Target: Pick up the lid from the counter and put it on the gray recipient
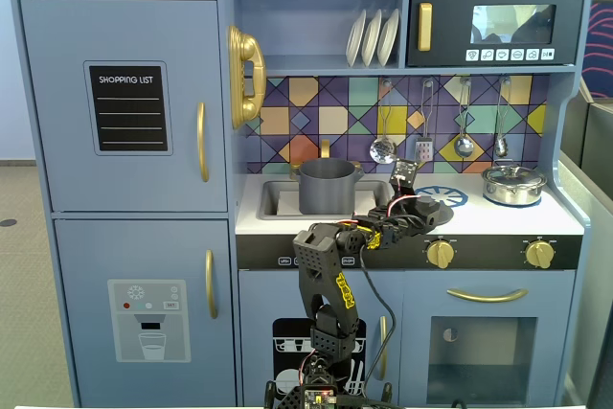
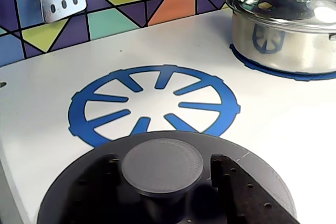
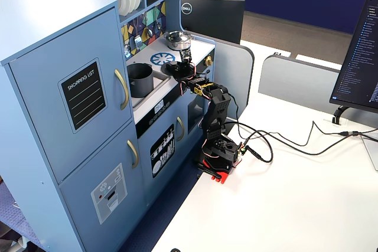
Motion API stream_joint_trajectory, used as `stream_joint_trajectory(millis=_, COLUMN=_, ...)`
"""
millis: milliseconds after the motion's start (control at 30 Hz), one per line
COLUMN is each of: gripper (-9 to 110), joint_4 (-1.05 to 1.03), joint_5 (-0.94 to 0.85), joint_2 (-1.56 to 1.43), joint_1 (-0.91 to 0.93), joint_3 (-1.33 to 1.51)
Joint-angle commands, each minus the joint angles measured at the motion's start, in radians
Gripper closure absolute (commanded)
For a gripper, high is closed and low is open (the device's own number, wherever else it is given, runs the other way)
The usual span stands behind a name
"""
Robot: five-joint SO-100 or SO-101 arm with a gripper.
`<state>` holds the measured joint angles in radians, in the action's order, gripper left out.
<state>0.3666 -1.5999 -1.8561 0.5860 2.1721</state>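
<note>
The dark gray lid (image 2: 79, 192) lies on the white counter (image 2: 273, 114) just in front of the blue burner ring (image 2: 84, 114); it also shows in a fixed view (image 1: 433, 210). My gripper (image 2: 165, 163) straddles the lid's round knob (image 2: 163, 167). One finger (image 2: 107, 174) is at the knob's left side and the other finger (image 2: 231, 182) stands a small gap off its right side, so the jaws look open. The gray recipient (image 1: 327, 186) stands uncovered in the sink basin to the left, and shows in the other fixed view (image 3: 140, 79) too.
A shiny silver pot with its own lid (image 2: 286, 30) sits on the right burner, also visible in a fixed view (image 1: 514, 184). Utensils (image 1: 383, 148) hang on the tiled backsplash. The blue cabinet wall (image 1: 124, 102) rises left of the sink.
</note>
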Motion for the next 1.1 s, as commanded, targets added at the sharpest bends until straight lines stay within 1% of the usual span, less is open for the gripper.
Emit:
stream_joint_trajectory(millis=0, gripper=102, joint_4=0.028, joint_5=0.028, joint_2=0.009, joint_1=-0.025, joint_3=-0.075)
stream_joint_trajectory(millis=167, gripper=102, joint_4=0.054, joint_5=0.040, joint_2=0.026, joint_1=-0.054, joint_3=-0.109)
stream_joint_trajectory(millis=400, gripper=102, joint_4=0.021, joint_5=-0.014, joint_2=0.000, joint_1=-0.077, joint_3=-0.252)
stream_joint_trajectory(millis=633, gripper=102, joint_4=-0.158, joint_5=-0.038, joint_2=-0.118, joint_1=-0.138, joint_3=-0.396)
stream_joint_trajectory(millis=800, gripper=102, joint_4=-0.275, joint_5=-0.035, joint_2=-0.192, joint_1=-0.216, joint_3=-0.465)
stream_joint_trajectory(millis=1067, gripper=102, joint_4=-0.423, joint_5=-0.009, joint_2=-0.299, joint_1=-0.373, joint_3=-0.463)
